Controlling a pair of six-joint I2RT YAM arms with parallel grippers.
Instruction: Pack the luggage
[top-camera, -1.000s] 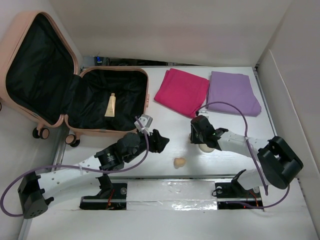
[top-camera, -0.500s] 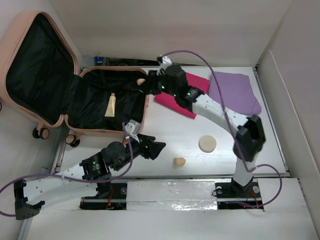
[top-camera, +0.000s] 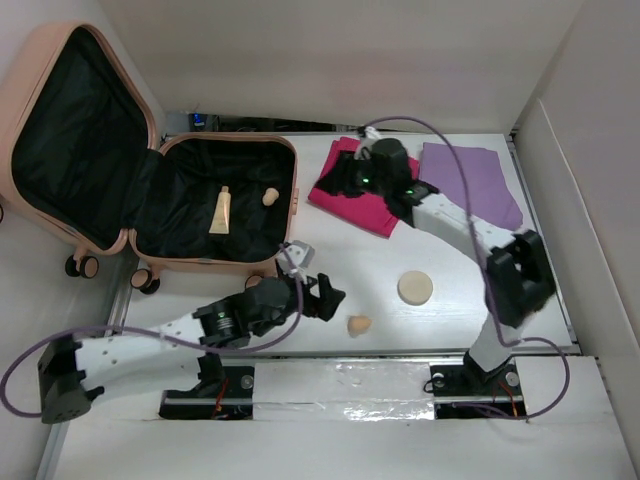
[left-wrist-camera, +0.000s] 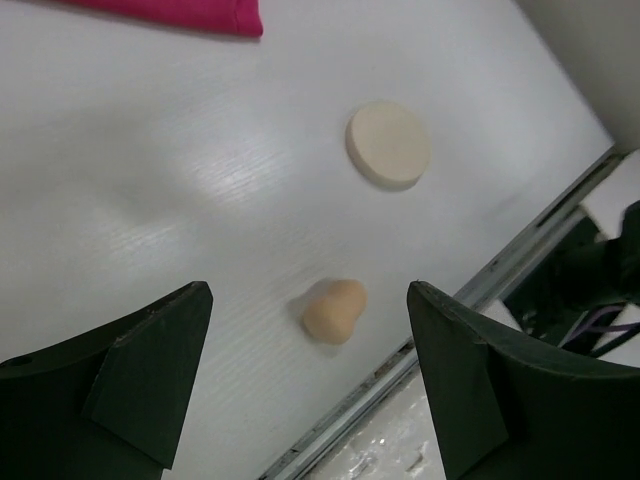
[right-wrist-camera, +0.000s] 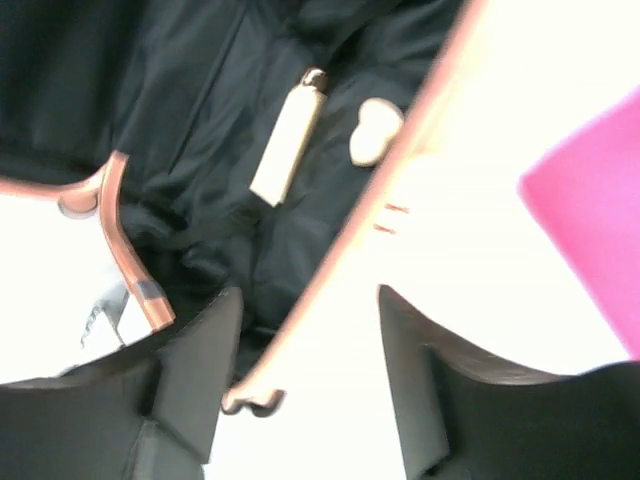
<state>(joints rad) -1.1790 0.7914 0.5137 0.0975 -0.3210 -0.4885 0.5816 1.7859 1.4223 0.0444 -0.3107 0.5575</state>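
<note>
The peach-pink luggage (top-camera: 296, 195) lies open at the back left, its black lining showing. Inside lie a cream tube (top-camera: 220, 210) and a small tan sponge (top-camera: 269, 197); both also show in the right wrist view, the tube (right-wrist-camera: 288, 148) and the sponge (right-wrist-camera: 374, 131). My right gripper (top-camera: 340, 180) is open and empty above the pink cloth (top-camera: 372, 205), just right of the luggage rim (right-wrist-camera: 400, 160). My left gripper (top-camera: 330, 297) is open and empty, well above the table, with a second tan sponge (left-wrist-camera: 334, 309) between its fingers' line and a round cream puff (left-wrist-camera: 389, 144) beyond.
A purple cloth (top-camera: 470, 185) lies at the back right. The round puff (top-camera: 415, 288) sits mid-table and the tan sponge (top-camera: 359, 325) near the front rail (left-wrist-camera: 480, 290). White walls enclose the table on all sides.
The right gripper let a tan sponge go into the luggage and drew back right over the pink cloth. The left gripper stayed near the second sponge.
</note>
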